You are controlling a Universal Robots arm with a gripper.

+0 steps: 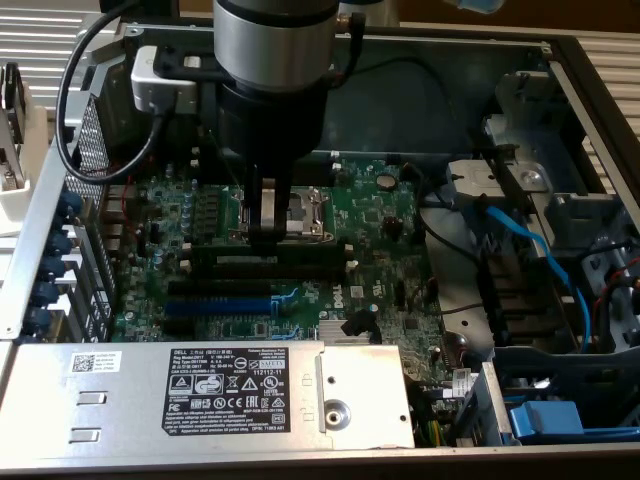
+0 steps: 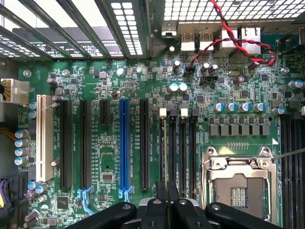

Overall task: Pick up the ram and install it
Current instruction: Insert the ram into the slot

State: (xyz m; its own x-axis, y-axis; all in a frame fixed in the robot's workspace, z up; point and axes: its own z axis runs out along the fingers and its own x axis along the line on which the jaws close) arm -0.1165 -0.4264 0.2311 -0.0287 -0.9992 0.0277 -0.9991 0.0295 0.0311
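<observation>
Pinching the ram edge-on, gripper fingers nearly together, over black memory slots

end effector pinching ram | over memory slots | CPU socket alongside

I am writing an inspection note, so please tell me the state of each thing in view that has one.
the ram: standing on edge at the memory slots, directly under the hand; seating not clear.
the hand: low, at the ram's middle.
blue expansion slot: empty.
CPU socket: bare, no cooler.
computer case: open.
</observation>
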